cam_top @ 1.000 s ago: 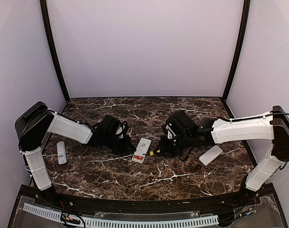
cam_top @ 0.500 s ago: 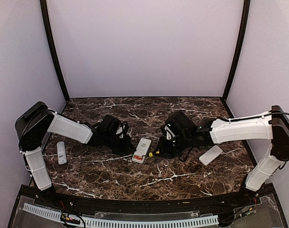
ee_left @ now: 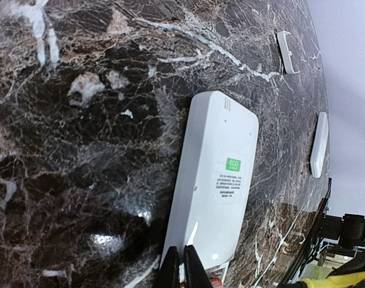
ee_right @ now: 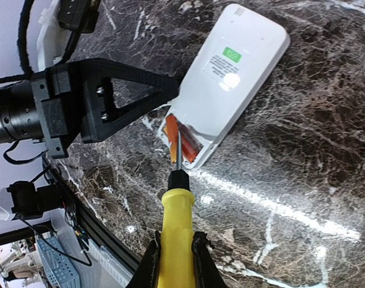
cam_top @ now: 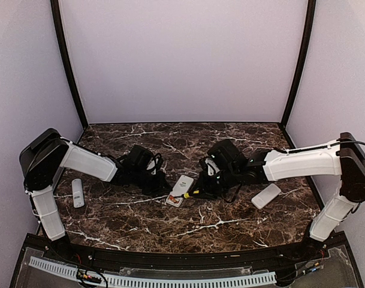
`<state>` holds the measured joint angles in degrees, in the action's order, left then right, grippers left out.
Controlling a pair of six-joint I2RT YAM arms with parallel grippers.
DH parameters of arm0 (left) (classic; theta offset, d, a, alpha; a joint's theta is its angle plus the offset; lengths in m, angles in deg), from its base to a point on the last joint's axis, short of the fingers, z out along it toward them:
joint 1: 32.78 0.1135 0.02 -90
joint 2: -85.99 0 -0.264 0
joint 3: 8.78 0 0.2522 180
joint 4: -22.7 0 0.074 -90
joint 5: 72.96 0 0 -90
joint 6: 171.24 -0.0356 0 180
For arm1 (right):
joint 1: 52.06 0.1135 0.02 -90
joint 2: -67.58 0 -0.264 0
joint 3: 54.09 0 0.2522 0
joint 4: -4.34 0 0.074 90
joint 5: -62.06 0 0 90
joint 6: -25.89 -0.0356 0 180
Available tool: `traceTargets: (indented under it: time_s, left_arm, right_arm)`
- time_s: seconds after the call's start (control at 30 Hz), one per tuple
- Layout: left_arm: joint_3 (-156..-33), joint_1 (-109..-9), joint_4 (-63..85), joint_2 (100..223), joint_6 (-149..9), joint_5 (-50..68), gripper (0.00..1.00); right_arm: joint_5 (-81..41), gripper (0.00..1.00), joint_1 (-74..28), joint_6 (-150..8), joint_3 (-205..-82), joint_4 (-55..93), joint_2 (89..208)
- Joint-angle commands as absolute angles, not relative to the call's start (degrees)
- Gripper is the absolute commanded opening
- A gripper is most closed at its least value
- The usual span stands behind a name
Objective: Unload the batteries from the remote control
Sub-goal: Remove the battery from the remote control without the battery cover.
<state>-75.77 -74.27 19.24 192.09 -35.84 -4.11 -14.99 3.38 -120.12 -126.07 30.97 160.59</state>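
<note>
**A:** Gripping the yellow-handled screwdriver (ee_right: 177, 207), the right fingers (ee_right: 201, 258) are clenched hard. Its tip sits at the orange batteries (ee_right: 170, 135) in the remote control's (ee_right: 236, 78) open bay!

**B:** Left fingers (ee_left: 191, 267) pinched shut, empty, pressed against its end on the surface (ee_right: 308, 156). Best to lever gently under one battery end, with the remote braced.

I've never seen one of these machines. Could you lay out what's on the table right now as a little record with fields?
remote: white, face down, mid-table, battery end open
batteries: orange-red, sitting in the open end
screwdriver: yellow handle, tip at the batteries
right gripper: shut on the screwdriver
left gripper: shut, tips at the remote's open end
table: dark marble
</note>
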Motion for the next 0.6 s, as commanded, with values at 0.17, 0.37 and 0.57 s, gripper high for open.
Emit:
traceTargets:
  time_s: [0.17, 0.37, 0.57]
  left_arm:
    - [-75.9, -76.0, 17.4, 193.2, -36.2, -6.8, 0.03]
    - [-75.8, -76.0, 17.4, 193.2, -36.2, -6.8, 0.03]
    - [-75.8, -76.0, 17.4, 193.2, -36.2, -6.7, 0.03]
  right_arm:
    - [-7.2, 0.00, 2.6, -120.0, -126.5, 27.4, 161.1]
    - [-7.5, 0.00, 2.5, -120.1, -126.0, 27.1, 161.1]
    - [-8.7, 0.00, 2.5, -119.5, -125.9, 27.5, 160.4]
